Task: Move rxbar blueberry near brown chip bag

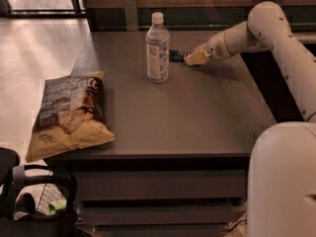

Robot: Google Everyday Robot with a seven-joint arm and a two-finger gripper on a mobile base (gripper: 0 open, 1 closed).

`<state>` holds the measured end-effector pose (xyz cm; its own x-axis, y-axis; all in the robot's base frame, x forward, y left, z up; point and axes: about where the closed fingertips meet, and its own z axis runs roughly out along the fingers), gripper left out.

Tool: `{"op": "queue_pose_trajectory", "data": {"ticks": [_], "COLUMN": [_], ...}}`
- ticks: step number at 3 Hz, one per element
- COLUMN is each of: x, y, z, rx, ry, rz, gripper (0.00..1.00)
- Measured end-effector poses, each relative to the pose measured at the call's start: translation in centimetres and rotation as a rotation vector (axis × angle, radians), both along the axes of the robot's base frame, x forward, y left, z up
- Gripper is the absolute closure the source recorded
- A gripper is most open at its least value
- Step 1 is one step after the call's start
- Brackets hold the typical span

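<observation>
The rxbar blueberry (176,55) is a small dark bar lying flat at the back of the table, just right of a water bottle. My gripper (193,59) sits low over the table at the bar's right end, with the arm reaching in from the right. The brown chip bag (66,115) lies flat at the table's front left corner, far from the bar and overhanging the edge a little.
A clear water bottle (158,48) with a white cap stands upright between the bar and the chip bag. The dark table (187,117) ends at a front edge above drawers. My white base (284,181) fills the lower right. A dark bin (34,201) is at the lower left.
</observation>
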<state>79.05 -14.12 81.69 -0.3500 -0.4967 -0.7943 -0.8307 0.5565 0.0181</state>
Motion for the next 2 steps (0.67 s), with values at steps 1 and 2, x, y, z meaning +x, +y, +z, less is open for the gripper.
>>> {"op": "queue_pose_trajectory", "data": {"ticks": [1, 2], "x": [0.0, -1.3], "y": [0.0, -1.6], "z": [0.1, 5.0], "rx": [-0.003, -0.128], "ry": [-0.002, -0.067], "rz": [-0.001, -0.04], "gripper": [1.0, 1.0]}}
